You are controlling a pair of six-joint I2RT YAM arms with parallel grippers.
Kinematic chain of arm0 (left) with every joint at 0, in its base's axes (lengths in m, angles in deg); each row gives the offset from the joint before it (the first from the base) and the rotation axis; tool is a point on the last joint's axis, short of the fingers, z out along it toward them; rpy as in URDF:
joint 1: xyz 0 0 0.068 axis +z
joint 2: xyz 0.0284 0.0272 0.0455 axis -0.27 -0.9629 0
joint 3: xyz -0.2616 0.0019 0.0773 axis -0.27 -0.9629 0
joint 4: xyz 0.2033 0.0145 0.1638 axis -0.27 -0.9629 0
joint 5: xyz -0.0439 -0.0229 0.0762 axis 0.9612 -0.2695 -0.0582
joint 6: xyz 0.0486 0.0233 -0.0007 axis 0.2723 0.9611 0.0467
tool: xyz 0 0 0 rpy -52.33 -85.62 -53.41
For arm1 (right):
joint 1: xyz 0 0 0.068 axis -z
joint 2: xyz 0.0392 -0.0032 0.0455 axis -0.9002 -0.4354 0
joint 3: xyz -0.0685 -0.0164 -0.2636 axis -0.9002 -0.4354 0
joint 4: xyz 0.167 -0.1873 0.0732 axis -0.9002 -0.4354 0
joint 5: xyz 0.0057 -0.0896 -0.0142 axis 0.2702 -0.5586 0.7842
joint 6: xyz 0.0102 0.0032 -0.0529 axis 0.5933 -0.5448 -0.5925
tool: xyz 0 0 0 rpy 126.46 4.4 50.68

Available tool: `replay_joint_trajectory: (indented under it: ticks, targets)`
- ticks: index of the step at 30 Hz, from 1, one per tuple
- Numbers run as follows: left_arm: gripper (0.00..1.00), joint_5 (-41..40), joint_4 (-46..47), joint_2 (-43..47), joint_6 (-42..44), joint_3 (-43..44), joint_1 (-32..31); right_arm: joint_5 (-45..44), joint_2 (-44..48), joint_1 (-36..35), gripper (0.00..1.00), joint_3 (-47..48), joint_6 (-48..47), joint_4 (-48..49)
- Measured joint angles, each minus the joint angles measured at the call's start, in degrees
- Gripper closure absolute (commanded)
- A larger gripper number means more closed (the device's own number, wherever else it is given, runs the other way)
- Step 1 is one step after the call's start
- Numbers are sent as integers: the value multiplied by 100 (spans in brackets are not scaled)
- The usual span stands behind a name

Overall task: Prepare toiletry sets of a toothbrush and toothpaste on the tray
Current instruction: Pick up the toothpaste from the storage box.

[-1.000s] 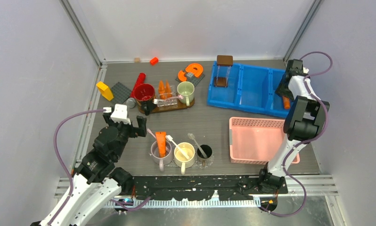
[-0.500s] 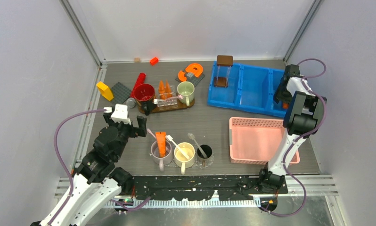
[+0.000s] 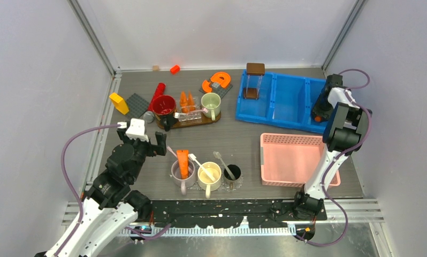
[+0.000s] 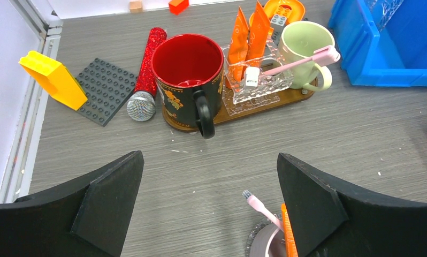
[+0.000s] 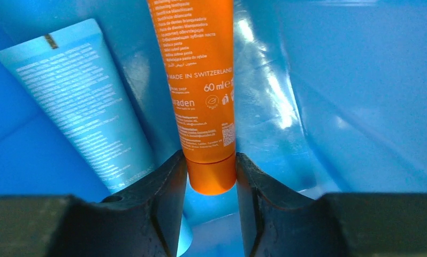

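- While the left gripper (image 4: 208,166) hangs over the near left part of the table (image 4: 329,139) with its fingers spread wide and nothing in them, it is well apart from the blue bin (image 3: 265,119). So this job falls to the right gripper (image 5: 210,163).
- Just past the left gripper, by the near edge, a grey mug (image 3: 180,175) holds an orange tube (image 3: 183,160) and a pink toothbrush (image 3: 172,152).
- Next to it, a cream mug (image 3: 210,175) and a black cup (image 3: 233,174) hold one pale brush each.
- Further back on the left stands the wooden tray (image 4: 292,95). It carries a red mug (image 4: 187,59) and a glass holder (image 4: 257,85) with more orange tubes. It also carries a green mug (image 4: 306,45).
- At the far right corner, the right gripper is down inside the end pocket of the blue bin. Its fingers sit tight on both sides of the cap of the orange toothpaste tube (image 5: 200,80) and look to be holding it.
- That tube points straight away from the fingers, cap end nearest. Its far end is out of view.
- It is smooth and shiny, with tiny white print. A light blue tube (image 5: 88,107) lies just beside it.
- I think a straight lift is needed next. The small round cap could slip.
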Motion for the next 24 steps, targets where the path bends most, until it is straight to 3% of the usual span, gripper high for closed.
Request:
replay_joint_trajectory:
  ticks: [15,24]
  targets:
    - [0,7,2,79,0,-2,0,260,2,9,97,66,0,-103]
    - [0,105,2,133,-2,-2,0,363,588,7,99,81,127,-201]
